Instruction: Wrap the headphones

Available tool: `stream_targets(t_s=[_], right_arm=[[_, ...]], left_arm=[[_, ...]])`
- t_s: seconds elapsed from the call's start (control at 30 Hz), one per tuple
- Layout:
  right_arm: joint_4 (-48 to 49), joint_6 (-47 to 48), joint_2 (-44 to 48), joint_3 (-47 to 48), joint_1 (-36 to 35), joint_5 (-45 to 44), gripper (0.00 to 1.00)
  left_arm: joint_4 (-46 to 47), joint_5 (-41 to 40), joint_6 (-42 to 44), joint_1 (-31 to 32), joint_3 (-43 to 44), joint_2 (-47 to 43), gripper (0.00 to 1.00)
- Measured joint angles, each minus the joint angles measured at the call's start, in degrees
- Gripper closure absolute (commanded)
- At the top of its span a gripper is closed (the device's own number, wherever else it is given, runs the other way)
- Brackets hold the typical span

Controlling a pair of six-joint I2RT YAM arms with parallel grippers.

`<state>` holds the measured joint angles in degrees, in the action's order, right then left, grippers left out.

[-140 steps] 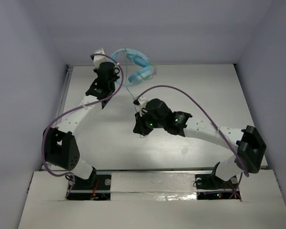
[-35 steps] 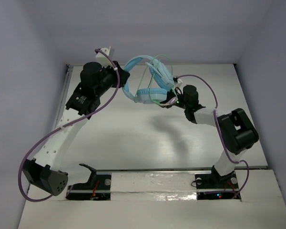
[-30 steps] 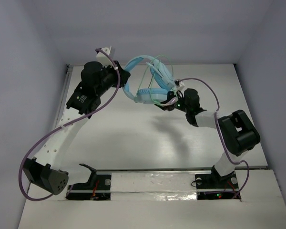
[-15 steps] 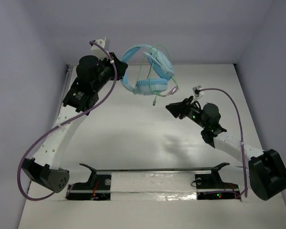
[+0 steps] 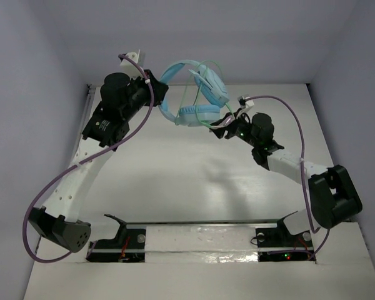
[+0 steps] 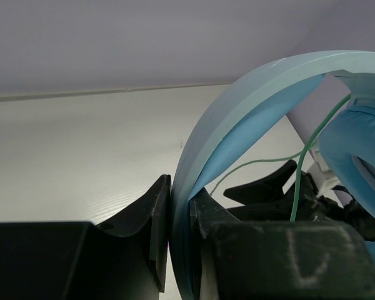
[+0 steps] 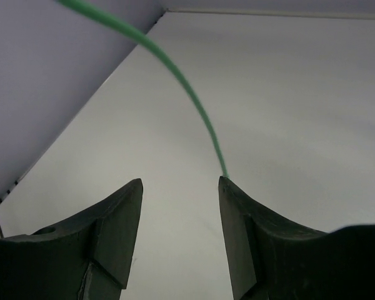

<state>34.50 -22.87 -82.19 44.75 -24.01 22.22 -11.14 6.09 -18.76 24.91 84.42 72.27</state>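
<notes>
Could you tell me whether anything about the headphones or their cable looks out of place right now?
Yes: the headphones hang aloft, headband clamped in the left end effector, and the green cable loops loosely around them instead of lying snug. One strand meets the open right end effector without being gripped.

a robotics lab test cell: white table (image 5: pixel 175 181) inside blank pale walls (image 5: pixel 37 62), bolted robot arms (image 5: pixel 81 178)
</notes>
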Motion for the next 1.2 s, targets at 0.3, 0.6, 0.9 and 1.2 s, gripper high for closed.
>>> stream_targets(t_s=[0.3, 0.6, 0.9, 1.2], right_arm=[[-3.23, 3.28, -2.86, 2.54, 0.00, -5.07, 0.48], [0.94, 1.20, -7.08, 3.19, 0.00, -0.20, 0.72], [7.76, -5.86, -11.91, 2.73, -0.66, 4.83, 1.00], [6.58, -7.61, -10.84, -0.96, -12.26, 0.00, 1.00]], left_arm=[[-1.33, 1.33, -0.07, 0.00, 0.87, -0.11, 1.00], [-1.53, 2.93, -0.85, 0.00, 0.87, -0.11, 1.00], [0.20, 1.01, -3.26, 0.00, 0.26, -0.15, 1.00], [11.41, -10.75, -12.26, 0.00, -13.22, -0.35, 1.00]])
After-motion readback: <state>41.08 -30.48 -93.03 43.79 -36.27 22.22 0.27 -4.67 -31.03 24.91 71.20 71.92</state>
